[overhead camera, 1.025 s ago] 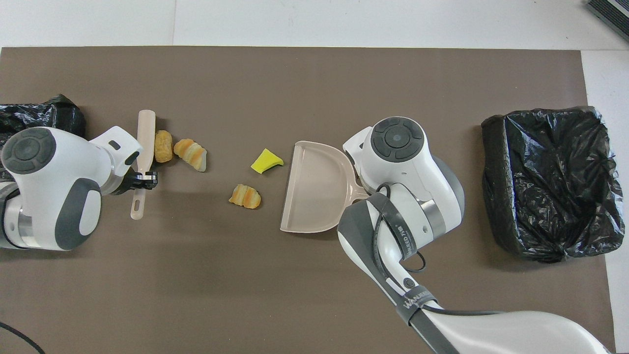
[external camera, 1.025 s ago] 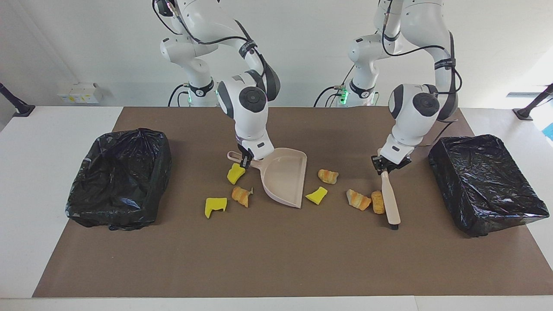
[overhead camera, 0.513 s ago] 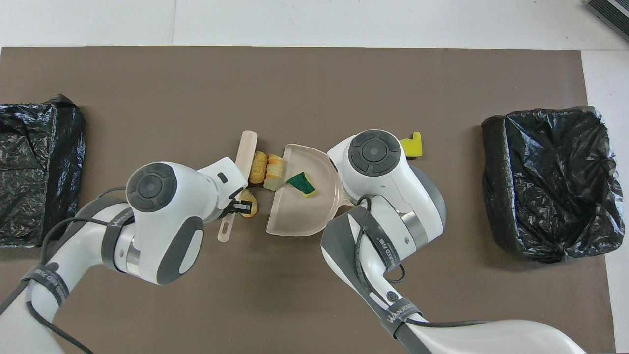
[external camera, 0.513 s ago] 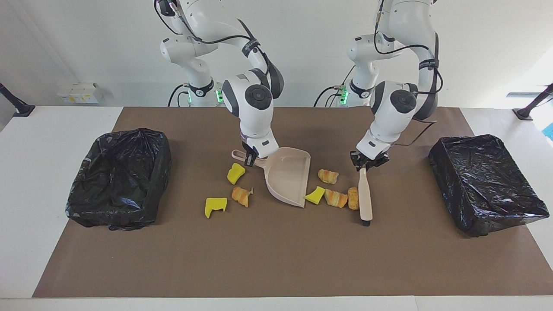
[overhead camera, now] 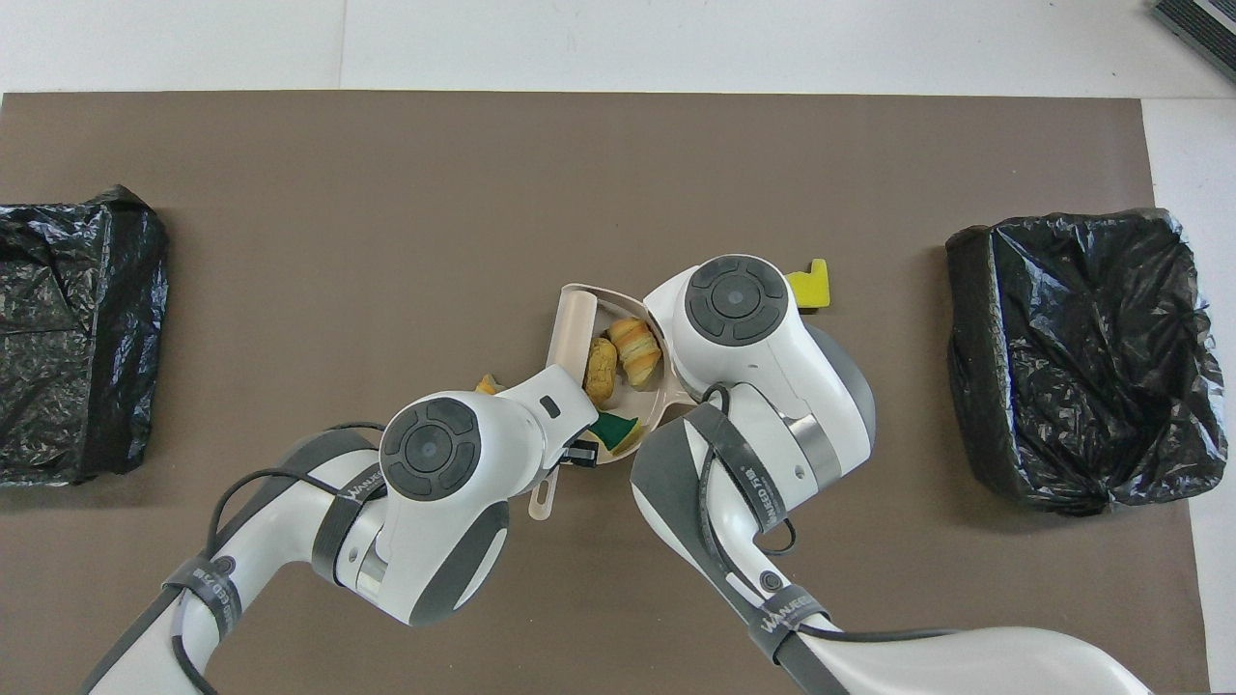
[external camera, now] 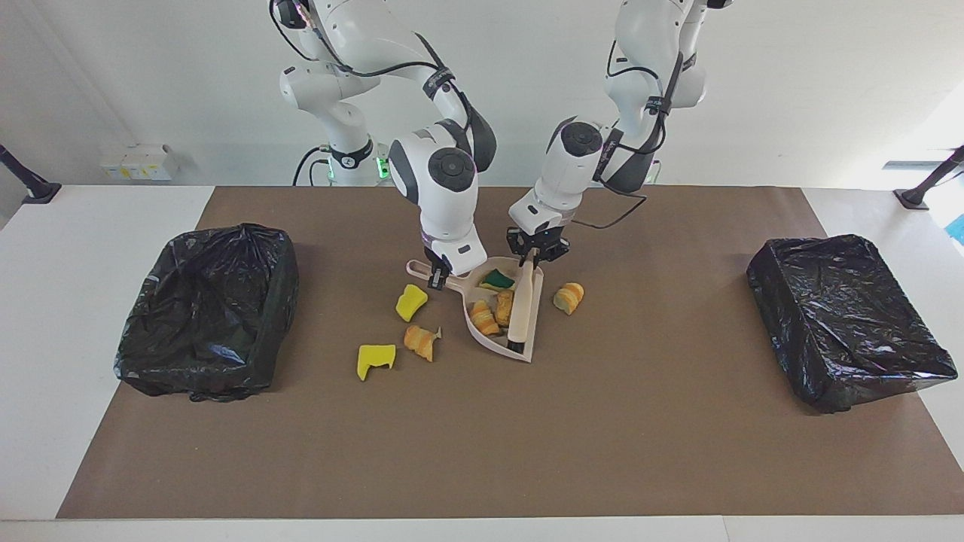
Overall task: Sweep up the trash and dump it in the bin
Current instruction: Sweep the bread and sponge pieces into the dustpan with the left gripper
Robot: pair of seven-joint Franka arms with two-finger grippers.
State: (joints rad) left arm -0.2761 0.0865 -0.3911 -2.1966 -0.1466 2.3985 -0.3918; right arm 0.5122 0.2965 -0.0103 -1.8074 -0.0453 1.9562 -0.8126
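Observation:
My right gripper (external camera: 435,277) is shut on the handle of the beige dustpan (external camera: 493,345), which rests on the brown mat. My left gripper (external camera: 536,256) is shut on the brush (external camera: 522,312), whose head lies inside the pan. In the pan lie two bread-like lumps of trash (overhead camera: 634,349) and a green-and-yellow sponge piece (overhead camera: 616,430). One bread lump (external camera: 568,297) sits beside the pan toward the left arm's end. A yellow wedge (external camera: 410,301), a bread lump (external camera: 420,340) and another yellow wedge (external camera: 375,358) lie toward the right arm's end.
Two bins lined with black bags stand on the mat, one at the right arm's end (external camera: 207,309) and one at the left arm's end (external camera: 847,320). White table shows around the brown mat (external camera: 482,452).
My left gripper has dragged the brush toward the right arm's end, pushing two bread lumps and the sponge piece into the pan. One bread lump stayed outside. The pan shifted slightly.

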